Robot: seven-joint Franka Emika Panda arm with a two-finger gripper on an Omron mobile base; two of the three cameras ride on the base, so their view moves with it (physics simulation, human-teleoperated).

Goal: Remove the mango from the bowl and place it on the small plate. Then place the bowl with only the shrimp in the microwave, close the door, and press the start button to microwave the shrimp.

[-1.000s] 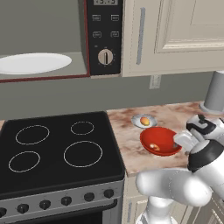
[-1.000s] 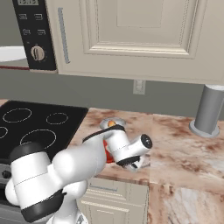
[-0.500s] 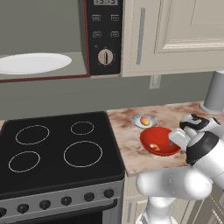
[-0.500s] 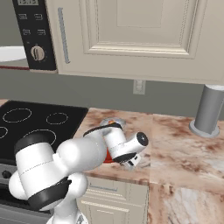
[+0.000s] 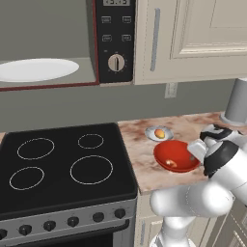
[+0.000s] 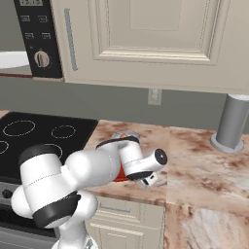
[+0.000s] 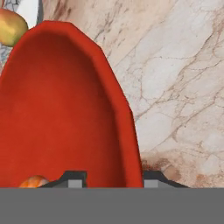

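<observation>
Bowl (image 7: 61, 109) rim between hand (image 7: 111, 178) fingers — wrist bent low over counter (image 7: 183, 78).

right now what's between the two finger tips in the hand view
The red bowl's rim wall stands between the finger tips, one tip inside the bowl and one outside over the marble counter. The shrimp lies just inside, beside the inner tip.

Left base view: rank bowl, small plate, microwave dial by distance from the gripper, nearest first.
1. the bowl: its right rim sits between the fingers of the gripper.
2. the small plate: just behind the bowl, mango on it.
3. the microwave dial: high up, far left.
</observation>
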